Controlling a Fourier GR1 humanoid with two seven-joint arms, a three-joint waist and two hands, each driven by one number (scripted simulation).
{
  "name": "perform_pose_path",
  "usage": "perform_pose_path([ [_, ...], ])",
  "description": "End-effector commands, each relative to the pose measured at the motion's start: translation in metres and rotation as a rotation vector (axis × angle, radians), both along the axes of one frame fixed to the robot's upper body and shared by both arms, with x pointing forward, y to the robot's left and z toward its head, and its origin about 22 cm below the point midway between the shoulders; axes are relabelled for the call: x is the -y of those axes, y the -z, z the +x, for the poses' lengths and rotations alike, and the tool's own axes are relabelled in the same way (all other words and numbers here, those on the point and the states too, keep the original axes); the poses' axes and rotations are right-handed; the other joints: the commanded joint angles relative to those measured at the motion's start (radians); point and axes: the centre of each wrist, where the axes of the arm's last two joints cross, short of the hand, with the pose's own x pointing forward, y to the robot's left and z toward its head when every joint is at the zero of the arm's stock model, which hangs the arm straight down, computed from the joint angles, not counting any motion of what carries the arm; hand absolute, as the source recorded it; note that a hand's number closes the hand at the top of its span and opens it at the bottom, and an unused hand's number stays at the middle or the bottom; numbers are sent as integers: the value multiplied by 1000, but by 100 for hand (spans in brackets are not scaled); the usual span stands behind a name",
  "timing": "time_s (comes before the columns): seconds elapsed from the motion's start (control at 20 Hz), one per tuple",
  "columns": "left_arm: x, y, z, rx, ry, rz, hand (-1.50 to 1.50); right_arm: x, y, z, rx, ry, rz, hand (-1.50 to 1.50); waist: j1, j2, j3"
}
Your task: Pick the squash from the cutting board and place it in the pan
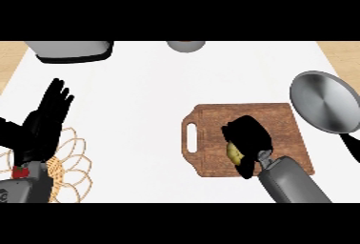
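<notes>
Squash: a small yellow squash (234, 152) with a dull, slightly mottled skin; only a narrow strip of it shows, the rest is hidden under the hand.
Where it is: on the brown wooden cutting board (281, 119), in the board's middle toward its near edge.
Right hand: the black right hand (247, 136) is curled over the squash, fingers wrapped round it.
Board: lies right of the white surface's (155, 95) middle, its handle slot pointing left.
Pan: a round grey metal pan (325, 101) with a black handle, at the surface's right edge, just beside the board's far right corner.
Left hand: the black left hand (42, 124) rests spread, fingers up, at the left edge above a tan wire trivet (74, 167).
</notes>
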Motion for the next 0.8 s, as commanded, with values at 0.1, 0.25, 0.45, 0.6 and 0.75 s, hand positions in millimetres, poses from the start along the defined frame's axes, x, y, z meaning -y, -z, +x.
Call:
perform_pose_path([
  [0.1, -5, 1, -5, -6, -3, 2, 0, 45, -47, -11, 315, 296, 264, 150, 9, -5, -3],
  [0.25, 0, 2, -4, -6, 40, 0, 0, 51, -78, -34, 479, 284, 282, 150, 19, -4, -4],
  [0.45, 14, -8, 0, 6, 21, 1, 0, 56, -136, -56, 654, 309, 313, 150, 36, -1, -4],
  [0.6, 20, -3, 10, 1, 56, -7, 0, 70, -157, -69, 643, 360, 314, 150, 55, 7, -4],
  [0.75, -5, 17, 1, 3, 61, -7, 0, 67, -155, -70, 643, 423, 364, 150, 64, 10, -4],
])
